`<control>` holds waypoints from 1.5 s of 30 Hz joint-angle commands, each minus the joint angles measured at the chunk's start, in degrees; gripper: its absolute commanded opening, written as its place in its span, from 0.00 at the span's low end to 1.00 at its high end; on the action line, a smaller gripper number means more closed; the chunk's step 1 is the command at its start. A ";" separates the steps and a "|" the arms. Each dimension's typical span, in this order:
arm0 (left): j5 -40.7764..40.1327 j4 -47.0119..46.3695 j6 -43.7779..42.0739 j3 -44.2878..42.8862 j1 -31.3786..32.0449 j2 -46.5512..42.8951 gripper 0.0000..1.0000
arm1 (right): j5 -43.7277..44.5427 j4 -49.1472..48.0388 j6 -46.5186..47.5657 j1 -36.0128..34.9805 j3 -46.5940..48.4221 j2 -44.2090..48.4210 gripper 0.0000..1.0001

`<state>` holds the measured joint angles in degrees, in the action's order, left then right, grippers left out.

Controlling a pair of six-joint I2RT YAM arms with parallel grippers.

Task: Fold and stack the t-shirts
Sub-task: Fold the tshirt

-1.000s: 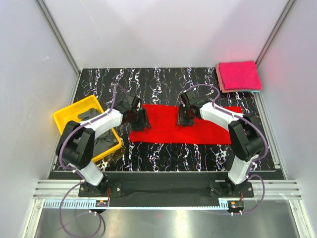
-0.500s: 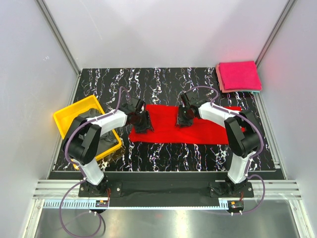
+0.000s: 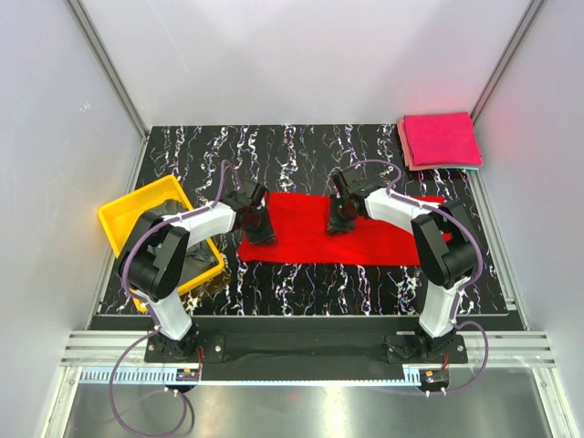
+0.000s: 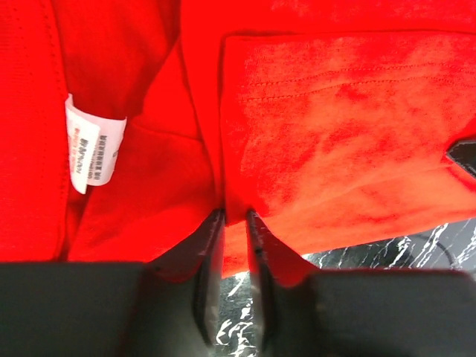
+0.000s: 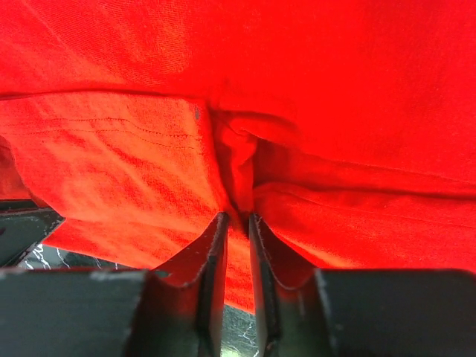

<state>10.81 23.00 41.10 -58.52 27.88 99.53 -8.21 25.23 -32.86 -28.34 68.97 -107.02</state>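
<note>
A bright red t-shirt (image 3: 301, 235) lies as a long band across the middle of the black marbled table. My left gripper (image 3: 260, 228) is down on its left end, shut on a pinch of red cloth (image 4: 335, 149) at the edge, and the white neck label (image 4: 93, 145) shows just left of the fingers. My right gripper (image 3: 336, 222) is pressed onto the shirt's middle. In the right wrist view it (image 5: 238, 216) is shut on a raised fold of the red cloth (image 5: 335, 89). A folded magenta-pink stack (image 3: 441, 139) sits at the back right corner.
A yellow tray (image 3: 123, 214) stands at the table's left edge with dark grey cloth (image 3: 193, 260) in it, beside the left arm. White walls and metal frame posts close in the table on three sides.
Both grippers have narrowed onto the red cloth. The left gripper has barely shifted along the shirt, and the right has stayed in place.
</note>
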 commanded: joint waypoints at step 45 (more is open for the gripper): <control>-6.94 9.33 6.45 -3.00 7.98 -5.41 0.00 | -0.32 3.68 3.68 1.53 -3.31 8.33 0.00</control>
<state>5.93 32.69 48.07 -60.23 35.62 91.77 -8.25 31.09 -30.37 -27.09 66.06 -97.56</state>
